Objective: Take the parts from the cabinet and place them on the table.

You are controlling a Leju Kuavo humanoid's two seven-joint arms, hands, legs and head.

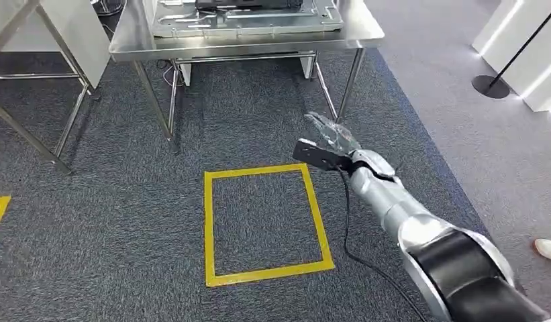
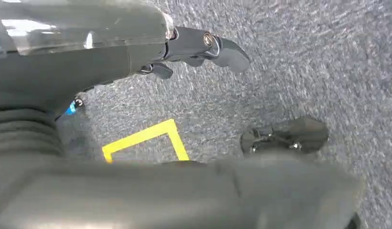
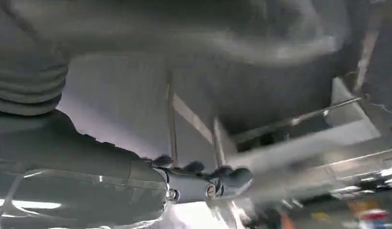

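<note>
The right hand (image 1: 339, 151) is open and empty, with no part to set down on the table (image 1: 245, 41).

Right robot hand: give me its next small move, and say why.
Probably draw the right robot hand back and down, away from the table. The hand hangs over the carpet, short of the table's front edge and below its top. It is open and holds nothing, so it has no part to set down on the table.
</note>
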